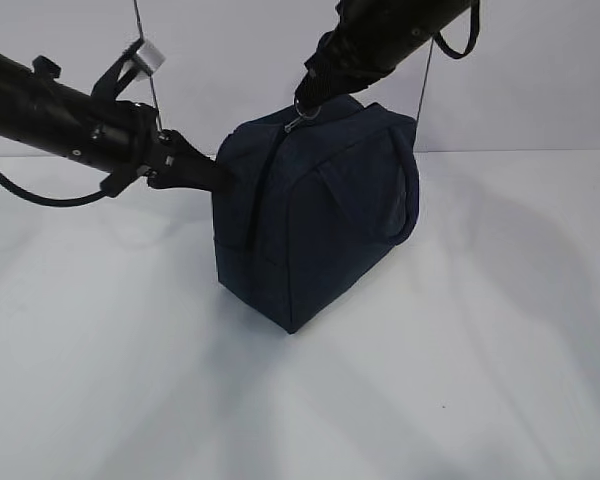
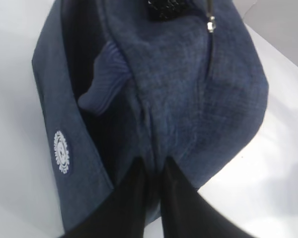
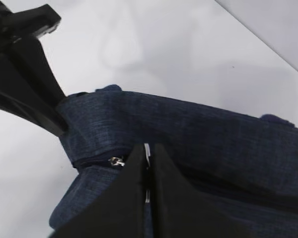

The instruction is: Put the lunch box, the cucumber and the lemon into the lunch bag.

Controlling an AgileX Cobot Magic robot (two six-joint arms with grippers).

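Here, nearest me, bare white table [image 1: 130, 400]. Behind it the navy bag [image 1: 320, 230] stands upright, zipped, or nearly so. I see no lunch box, cucumber or lemon in any of the 3 views, so I cannot say where they are. My left gripper [image 2: 154, 171] pinches a fold of fabric at the bag's end, jaws nearly together. Farther back, my right gripper [image 3: 148, 163] is closed on the silver ring pull [image 1: 302, 118] at the top. My worry: if the fabric slips from the left pinch, pulling the ring would drag or tip the bag instead of running the zipper. The thin ring could also slide out.
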